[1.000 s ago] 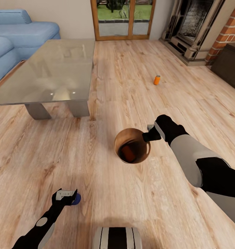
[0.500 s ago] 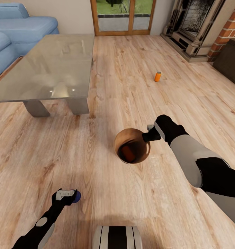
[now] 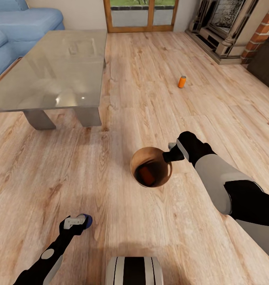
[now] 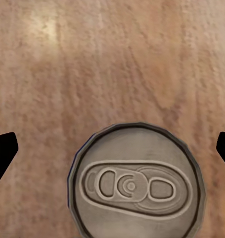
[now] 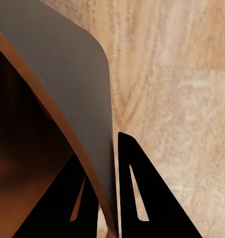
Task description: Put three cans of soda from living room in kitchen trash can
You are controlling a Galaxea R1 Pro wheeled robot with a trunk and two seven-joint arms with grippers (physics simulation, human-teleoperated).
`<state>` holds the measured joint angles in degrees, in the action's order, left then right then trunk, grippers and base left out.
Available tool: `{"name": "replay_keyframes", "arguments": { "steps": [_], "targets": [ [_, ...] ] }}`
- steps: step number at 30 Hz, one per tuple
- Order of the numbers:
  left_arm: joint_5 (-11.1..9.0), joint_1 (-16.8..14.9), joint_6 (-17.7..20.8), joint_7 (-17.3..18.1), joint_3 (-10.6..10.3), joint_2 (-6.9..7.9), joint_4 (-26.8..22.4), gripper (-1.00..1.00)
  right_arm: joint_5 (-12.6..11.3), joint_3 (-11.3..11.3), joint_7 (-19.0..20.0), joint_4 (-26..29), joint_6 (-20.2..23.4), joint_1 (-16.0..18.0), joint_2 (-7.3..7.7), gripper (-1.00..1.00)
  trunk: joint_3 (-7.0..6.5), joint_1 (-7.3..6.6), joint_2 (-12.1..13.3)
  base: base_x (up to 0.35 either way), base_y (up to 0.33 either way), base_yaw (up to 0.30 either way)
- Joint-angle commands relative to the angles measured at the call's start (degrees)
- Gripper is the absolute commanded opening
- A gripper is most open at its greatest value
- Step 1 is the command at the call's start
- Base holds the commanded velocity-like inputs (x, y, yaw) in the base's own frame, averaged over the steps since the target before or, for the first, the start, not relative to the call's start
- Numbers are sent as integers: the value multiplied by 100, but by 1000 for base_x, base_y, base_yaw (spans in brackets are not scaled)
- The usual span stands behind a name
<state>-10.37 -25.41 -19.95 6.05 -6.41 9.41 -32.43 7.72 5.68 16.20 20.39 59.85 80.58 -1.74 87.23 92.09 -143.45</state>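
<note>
On wood-plank floor (image 3: pixel 122 99) of living room, we see small round light-brown wooden bin (image 3: pixel 151 166) at picture centre. Right gripper (image 3: pixel 170 152) pinches bin rim, one finger each side of wall. One orange can (image 3: pixel 147 175) lies inside bin. Left gripper (image 3: pixel 75 222) at 7 o'clock, fingers spread wide, blue can (image 4: pixel 136 181) upright between them, not squeezed. Second orange can (image 3: pixel 182 81) stands far off at 1 o'clock. We think: thin rim could slip, bin could tip. Bumped blue can could roll away.

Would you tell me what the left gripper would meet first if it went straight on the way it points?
The left gripper points down at the blue can, top upward between its fingers; it would likely meet that first.
</note>
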Motion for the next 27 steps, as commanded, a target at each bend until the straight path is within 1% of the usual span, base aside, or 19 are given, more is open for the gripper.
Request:
{"name": "replay_keyframes", "arguments": {
  "steps": [1,15,27],
  "targets": [
    [0,0,0,0,0,0,0,100,-157,-23,15,0,15,2,-1,-100,0,-1,0,0,0,0],
    [0,-3,0,-7,1,4,0,100,-172,13,23,-5,15,2,7,-100,2,-1,0,0,0,0],
    [0,0,0,0,1,0,7,100,-185,3,24,9,15,4,5,-100,89,-1,0,0,0,0]
  ]
}}
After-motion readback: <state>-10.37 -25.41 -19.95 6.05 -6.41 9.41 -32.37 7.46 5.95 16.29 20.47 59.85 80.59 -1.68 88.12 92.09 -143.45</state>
